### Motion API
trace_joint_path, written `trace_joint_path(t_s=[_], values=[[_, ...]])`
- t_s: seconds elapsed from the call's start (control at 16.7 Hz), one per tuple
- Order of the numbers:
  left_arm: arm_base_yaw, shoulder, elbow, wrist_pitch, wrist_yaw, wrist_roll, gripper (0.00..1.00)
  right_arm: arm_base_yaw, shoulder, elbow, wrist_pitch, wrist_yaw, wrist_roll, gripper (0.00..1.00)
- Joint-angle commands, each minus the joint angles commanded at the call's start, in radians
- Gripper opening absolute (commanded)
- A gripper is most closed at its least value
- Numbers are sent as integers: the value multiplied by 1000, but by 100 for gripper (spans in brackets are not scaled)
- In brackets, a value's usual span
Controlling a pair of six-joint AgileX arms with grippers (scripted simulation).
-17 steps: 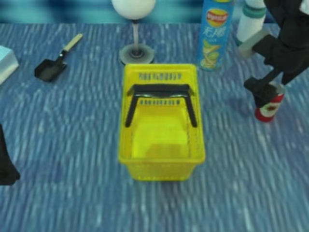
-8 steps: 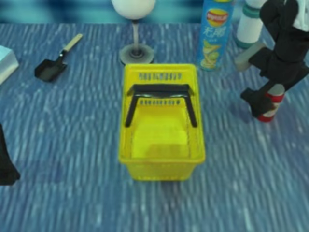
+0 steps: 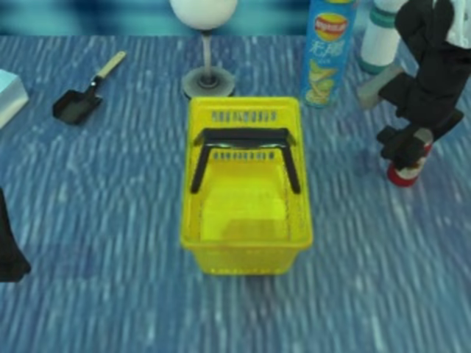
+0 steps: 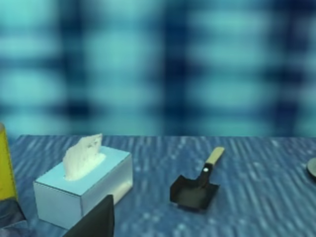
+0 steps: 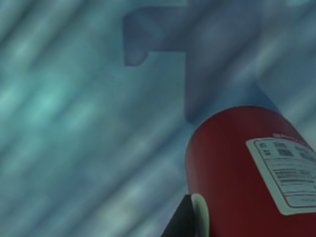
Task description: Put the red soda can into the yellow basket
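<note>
Right gripper (image 3: 409,145) covers the red soda can (image 3: 406,173); finger state unclear. Its white label (image 5: 288,174) is unreadable.

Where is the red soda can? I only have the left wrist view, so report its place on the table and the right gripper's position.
Observer: The red soda can stands near the table's right edge, to the right of the yellow basket.
Operator: Report the right gripper.
Observer: The right gripper is directly over the can's top; in the top view only the can's lower part shows beneath it.
Operator: Now describe the basket.
Observer: It sits mid-table with nothing visible inside, its black handles folded across its far half.
</note>
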Motion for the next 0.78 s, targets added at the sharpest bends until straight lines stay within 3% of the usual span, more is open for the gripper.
trace_joint_path(t_s=[0.24, 0.78], values=[[0, 0, 0, 0, 0, 0, 100, 0, 0, 0, 0, 0, 0, 2], [0, 0, 0, 0, 0, 0, 100, -3, -2, 0, 0, 0, 1, 0]])
